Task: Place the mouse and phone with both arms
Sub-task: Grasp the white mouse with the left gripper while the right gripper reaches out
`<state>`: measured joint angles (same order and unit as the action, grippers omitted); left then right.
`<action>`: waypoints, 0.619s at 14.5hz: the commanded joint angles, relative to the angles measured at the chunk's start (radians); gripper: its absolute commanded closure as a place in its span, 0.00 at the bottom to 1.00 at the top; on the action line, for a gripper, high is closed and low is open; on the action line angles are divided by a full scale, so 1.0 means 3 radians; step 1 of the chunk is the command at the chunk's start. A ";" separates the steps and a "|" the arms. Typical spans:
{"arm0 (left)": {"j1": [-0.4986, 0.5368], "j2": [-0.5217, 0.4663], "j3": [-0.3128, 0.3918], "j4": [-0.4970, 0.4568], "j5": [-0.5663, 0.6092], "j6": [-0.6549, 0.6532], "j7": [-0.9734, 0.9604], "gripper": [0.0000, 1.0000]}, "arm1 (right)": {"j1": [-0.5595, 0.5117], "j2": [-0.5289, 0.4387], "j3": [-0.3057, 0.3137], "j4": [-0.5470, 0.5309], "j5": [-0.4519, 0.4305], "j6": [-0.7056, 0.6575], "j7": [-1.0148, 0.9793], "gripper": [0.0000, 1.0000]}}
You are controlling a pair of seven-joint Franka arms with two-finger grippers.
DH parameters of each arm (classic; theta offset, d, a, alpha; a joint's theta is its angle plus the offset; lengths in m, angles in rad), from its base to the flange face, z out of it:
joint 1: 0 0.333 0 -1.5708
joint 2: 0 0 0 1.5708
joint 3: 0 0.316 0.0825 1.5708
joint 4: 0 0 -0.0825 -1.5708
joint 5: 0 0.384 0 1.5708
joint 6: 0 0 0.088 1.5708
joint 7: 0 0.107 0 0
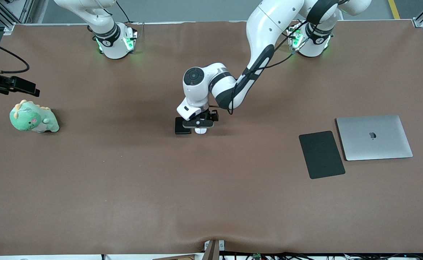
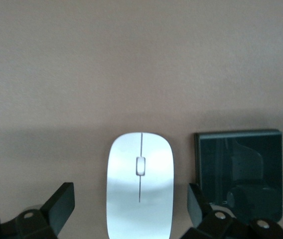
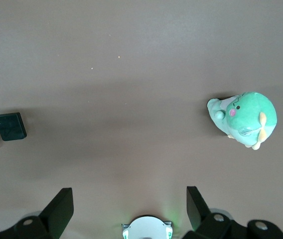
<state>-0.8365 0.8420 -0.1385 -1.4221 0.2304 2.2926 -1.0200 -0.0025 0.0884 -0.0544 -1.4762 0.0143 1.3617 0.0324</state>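
The white mouse (image 2: 140, 184) lies on the brown table mid-way between the two arms' ends, mostly hidden under the hand in the front view (image 1: 201, 131). The black phone (image 1: 182, 126) lies flat right beside it, toward the right arm's end (image 2: 238, 172). My left gripper (image 1: 199, 124) is low over the mouse, open, with one finger on each side of it and not touching (image 2: 130, 199). My right gripper (image 3: 130, 199) hangs high over the right arm's end of the table, open and empty. From there the phone (image 3: 10, 126) shows small.
A green dinosaur plush (image 1: 33, 117) sits near the right arm's end of the table. A thin black mat (image 1: 321, 154) and a closed silver laptop (image 1: 374, 137) lie side by side toward the left arm's end.
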 commanded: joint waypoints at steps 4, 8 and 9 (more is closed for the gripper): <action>-0.0049 0.0113 0.0032 0.0092 0.0157 0.0013 -0.0006 0.00 | 0.0044 0.0196 0.0023 0.0068 -0.0002 0.0048 -0.0021 0.00; -0.0055 0.0164 0.0027 0.0097 0.0173 0.0018 -0.0006 0.00 | 0.0141 0.0329 0.0023 0.0063 -0.0002 0.0145 -0.0021 0.00; -0.0055 0.0179 0.0027 0.0103 0.0173 0.0023 -0.0006 0.00 | 0.0162 0.0359 0.0023 0.0063 -0.0002 0.0155 -0.0016 0.00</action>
<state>-0.8423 0.8652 -0.1360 -1.4218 0.2543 2.2926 -1.0192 0.0328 0.1712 -0.0470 -1.4763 0.0148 1.4070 0.0317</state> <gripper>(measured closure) 0.000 0.000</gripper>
